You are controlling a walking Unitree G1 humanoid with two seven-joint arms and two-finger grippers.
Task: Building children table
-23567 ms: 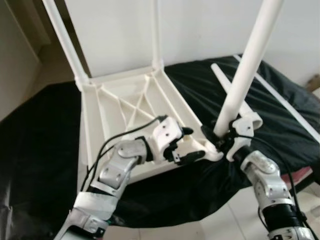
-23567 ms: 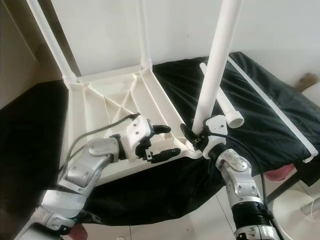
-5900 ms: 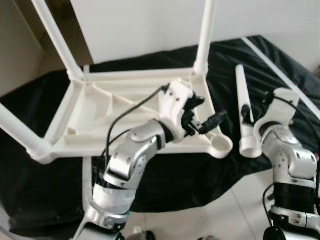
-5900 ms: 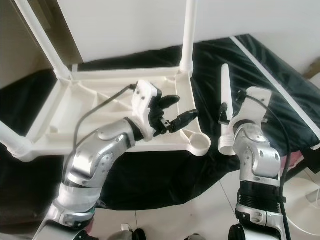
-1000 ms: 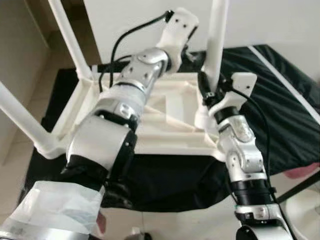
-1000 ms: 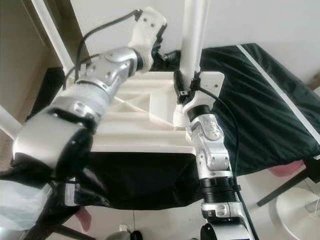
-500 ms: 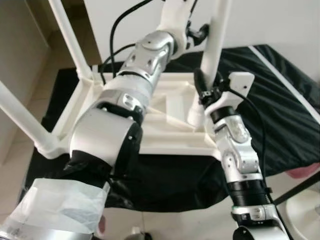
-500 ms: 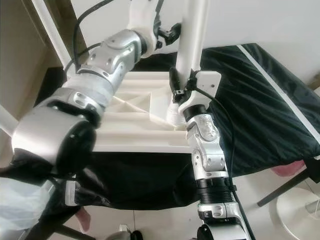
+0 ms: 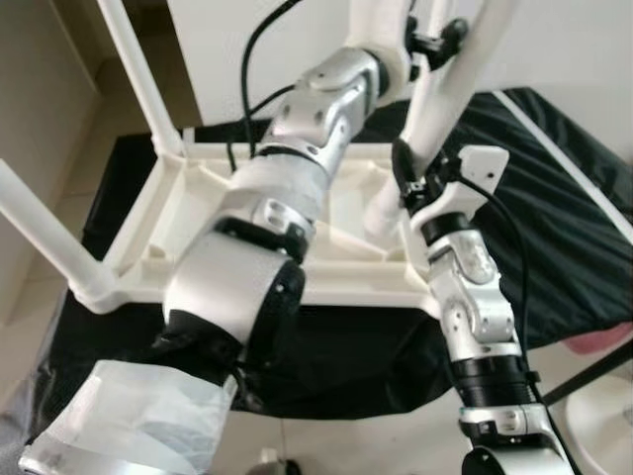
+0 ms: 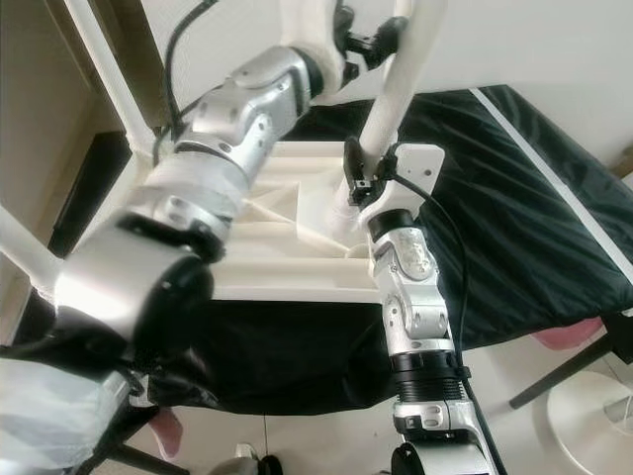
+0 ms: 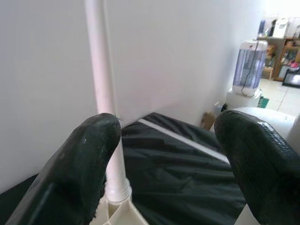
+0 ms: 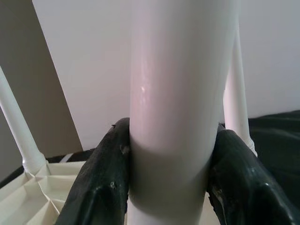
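Observation:
The white children's table [image 9: 341, 287] lies upside down on a black cloth. Two fitted legs stand up at its left, one far [image 9: 138, 74] and one near [image 9: 45, 233]. My right gripper [image 9: 410, 176] is shut on the lower end of a loose white leg [image 9: 450, 94], which leans up and to the right over the near right corner. In the right wrist view the black fingers [image 12: 108, 173] clamp that leg [image 12: 178, 93] from both sides. High on the same leg is my left gripper [image 9: 435, 35], open, its fingertips against the leg. Its wrist view shows the pads [image 11: 89, 159] wide apart.
The black cloth [image 9: 564, 198] spreads to the right, crossed by a white strip [image 10: 554, 168]. A white wall stands close behind the table. A pink object [image 9: 603, 341] and a white round base [image 10: 593, 416] sit low at the right, over tiled floor.
My left arm has reached higher up the loose leg. The leg's top has tipped over to the right, with the right gripper still clamped near its foot.

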